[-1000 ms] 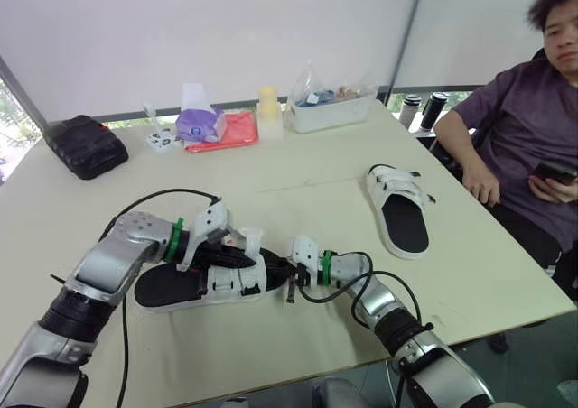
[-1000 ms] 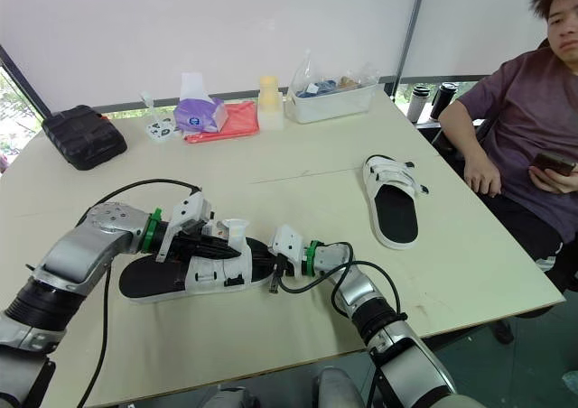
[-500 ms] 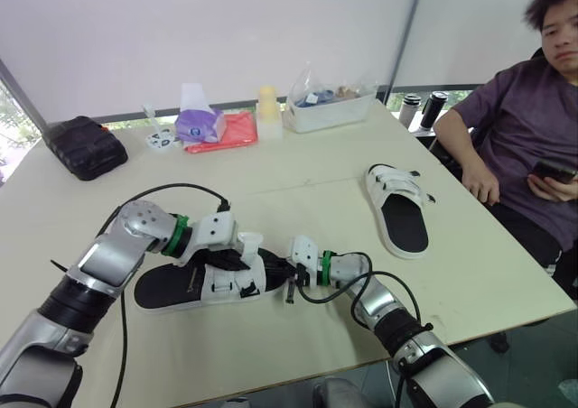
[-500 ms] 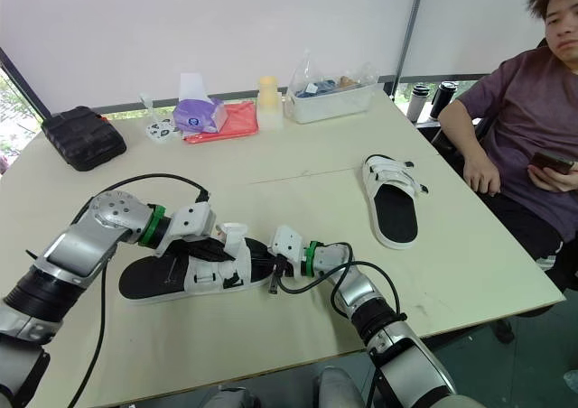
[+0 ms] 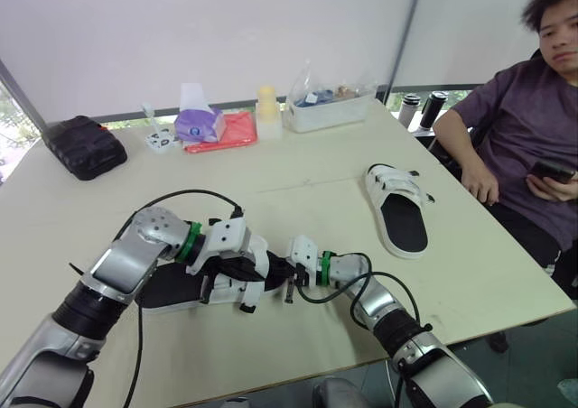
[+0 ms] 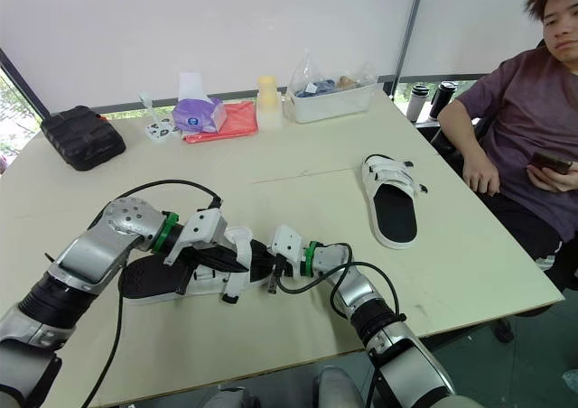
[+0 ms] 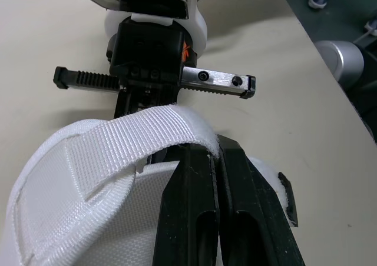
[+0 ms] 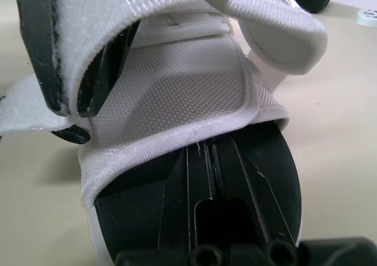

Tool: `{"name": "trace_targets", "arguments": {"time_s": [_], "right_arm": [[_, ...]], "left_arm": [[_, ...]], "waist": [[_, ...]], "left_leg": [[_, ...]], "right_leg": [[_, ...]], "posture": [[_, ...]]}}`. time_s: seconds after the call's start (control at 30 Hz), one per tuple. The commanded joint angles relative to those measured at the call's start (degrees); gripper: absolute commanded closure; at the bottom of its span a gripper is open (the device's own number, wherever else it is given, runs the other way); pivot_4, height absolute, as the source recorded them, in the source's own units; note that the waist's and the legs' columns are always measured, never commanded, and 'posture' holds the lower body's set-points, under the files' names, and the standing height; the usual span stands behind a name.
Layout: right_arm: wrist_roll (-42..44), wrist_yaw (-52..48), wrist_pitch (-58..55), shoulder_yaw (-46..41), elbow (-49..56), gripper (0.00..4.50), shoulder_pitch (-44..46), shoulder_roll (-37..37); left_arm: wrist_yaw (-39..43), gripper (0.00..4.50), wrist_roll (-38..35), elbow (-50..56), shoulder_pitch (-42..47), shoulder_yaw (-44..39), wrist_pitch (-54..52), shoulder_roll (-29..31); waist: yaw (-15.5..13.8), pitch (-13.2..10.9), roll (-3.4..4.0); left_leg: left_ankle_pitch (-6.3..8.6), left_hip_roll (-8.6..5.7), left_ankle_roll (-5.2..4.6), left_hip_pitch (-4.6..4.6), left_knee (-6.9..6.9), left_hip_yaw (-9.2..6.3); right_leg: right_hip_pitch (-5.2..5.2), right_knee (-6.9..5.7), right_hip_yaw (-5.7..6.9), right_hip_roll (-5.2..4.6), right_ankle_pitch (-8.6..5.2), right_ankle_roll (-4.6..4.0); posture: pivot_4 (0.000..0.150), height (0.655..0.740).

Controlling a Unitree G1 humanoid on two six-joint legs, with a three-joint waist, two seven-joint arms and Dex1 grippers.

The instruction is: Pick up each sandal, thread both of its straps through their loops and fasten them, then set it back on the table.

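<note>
From the head camera, the near sandal (image 5: 176, 291) lay flat on the table (image 5: 298, 173), close to the front edge, its toe pointing to the robot's right. The left gripper (image 5: 257, 268) reached over its white upper, and the right gripper (image 5: 287, 275) met the toe from the other side, the two nearly touching. The far sandal (image 5: 402, 214) lay well apart on the right of the table, its straps undone. A person (image 5: 524, 128) sat beyond that edge holding a phone (image 5: 548, 171). Along the far edge stood a black pouch (image 5: 86, 144), a tissue pack (image 5: 200, 119), a red cloth (image 5: 230, 130) and a clear container (image 5: 330, 108).

In the left wrist view, the left gripper's fingers (image 7: 188, 219) were pressed together, pinching the free end of a white woven strap (image 7: 135, 133) that arched up over the upper. The right gripper sat just past it, against the toe.

In the right wrist view, the right gripper's fingers (image 8: 177, 189) were pressed together over the black footbed (image 8: 277, 178) and nipped the front hem of the white upper. Above them, the strap ran between the left gripper's two black fingers (image 8: 38, 48), clamped there.
</note>
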State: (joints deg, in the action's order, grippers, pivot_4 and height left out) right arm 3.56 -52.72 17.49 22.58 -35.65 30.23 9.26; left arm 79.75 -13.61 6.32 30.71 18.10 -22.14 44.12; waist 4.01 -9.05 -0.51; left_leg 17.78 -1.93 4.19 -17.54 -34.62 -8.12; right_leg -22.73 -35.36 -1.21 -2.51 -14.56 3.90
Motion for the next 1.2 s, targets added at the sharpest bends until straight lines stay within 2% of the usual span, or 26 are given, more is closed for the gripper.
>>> {"name": "trace_targets", "arguments": {"time_s": [0.03,0.07,0.17,0.27,0.47,0.6,0.67,0.77,0.9,1.2], "right_arm": [[-6.4,2.9,-5.4,2.1,-10.9,4.50,-4.2,2.2],[-6.4,2.8,-5.3,2.1,-11.0,4.50,-4.3,2.2],[-6.5,2.8,-5.3,2.2,-11.0,4.50,-4.2,2.2],[-6.5,2.9,-5.3,2.2,-11.0,4.50,-4.3,2.2],[-6.6,2.6,-5.2,2.4,-11.2,4.50,-4.3,2.2],[-6.6,2.8,-5.1,2.3,-11.1,4.50,-4.7,2.3],[-6.5,2.9,-5.1,2.2,-10.9,4.50,-5.0,2.3],[-6.6,3.1,-4.8,2.3,-11.1,4.50,-5.4,2.1],[-6.6,2.9,-4.9,2.7,-11.1,4.50,-5.8,1.5],[-6.7,1.9,-5.1,3.1,-10.9,4.50,-5.6,1.5]], "left_arm": [[-0.8,3.90,-1.2,1.9,-0.5,-2.2,-1.5,1.0],[-1.2,3.62,-1.7,2.1,-0.5,-2.7,-2.3,0.9],[-1.8,2.17,-7.9,3.4,0.8,-6.0,-10.8,0.4],[-2.5,2.17,-14.4,3.7,1.4,-10.1,-19.2,0.4],[-6.1,2.17,-16.3,5.0,-2.0,-12.7,-22.4,1.5],[-12.3,2.17,-19.2,12.1,-8.5,-16.3,-26.3,0.7],[-18.3,2.17,-18.6,16.6,-14.0,-18.5,-26.5,-0.8],[-29.3,2.17,-18.8,21.9,-20.3,-22.0,-26.4,-7.4],[-37.7,2.17,-18.5,29.1,-26.9,-21.6,-27.7,-11.9],[-44.7,2.17,-20.8,31.3,-31.4,-18.3,-29.4,-15.5]], "waist": [[0.0,0.0,0.01],[0.0,0.0,0.00],[0.0,0.0,-0.03],[0.0,0.0,-0.07],[0.0,0.0,-0.03],[0.0,0.0,-0.07],[0.0,0.0,-0.01],[-0.2,0.0,0.03],[-0.2,-0.1,-0.16],[-0.1,0.0,-0.09]], "left_leg": [[0.00,0.01,0.00,0.00,0.00,0.00],[0.00,0.01,0.00,0.00,0.00,-0.01],[0.00,0.01,0.00,-0.01,-0.01,-0.02],[0.00,-0.01,0.00,0.00,-0.01,-0.02],[0.00,-0.06,0.00,0.03,0.00,-0.02],[0.00,0.06,0.01,0.02,0.00,-0.03],[0.00,0.10,0.01,0.03,0.01,-0.01],[0.01,0.13,0.02,0.07,0.04,-0.01],[0.02,0.18,0.05,0.07,0.02,-0.01],[0.12,0.18,0.21,0.12,0.02,0.04]], "right_leg": [[0.00,0.00,0.00,0.00,0.00,0.00],[0.00,-0.01,0.00,0.00,0.00,0.00],[0.00,-0.01,0.01,0.00,0.00,0.00],[-0.01,-0.01,0.04,0.01,0.00,0.00],[0.01,-0.02,0.05,0.02,0.00,0.00],[0.01,-0.02,0.01,0.00,0.00,0.00],[0.00,-0.02,-0.01,0.01,0.00,0.00],[0.05,0.00,-0.03,-0.01,0.00,0.00],[0.07,0.01,-0.01,0.01,0.00,0.00],[-0.06,0.10,0.06,0.02,-0.01,-0.01]], "posture": [[0.150,0.7400],[0.150,0.7400],[0.150,0.7400],[0.150,0.7400],[0.150,0.7400],[0.150,0.7400],[0.150,0.7400],[0.150,0.7400],[0.150,0.7400],[0.150,0.7400]]}}
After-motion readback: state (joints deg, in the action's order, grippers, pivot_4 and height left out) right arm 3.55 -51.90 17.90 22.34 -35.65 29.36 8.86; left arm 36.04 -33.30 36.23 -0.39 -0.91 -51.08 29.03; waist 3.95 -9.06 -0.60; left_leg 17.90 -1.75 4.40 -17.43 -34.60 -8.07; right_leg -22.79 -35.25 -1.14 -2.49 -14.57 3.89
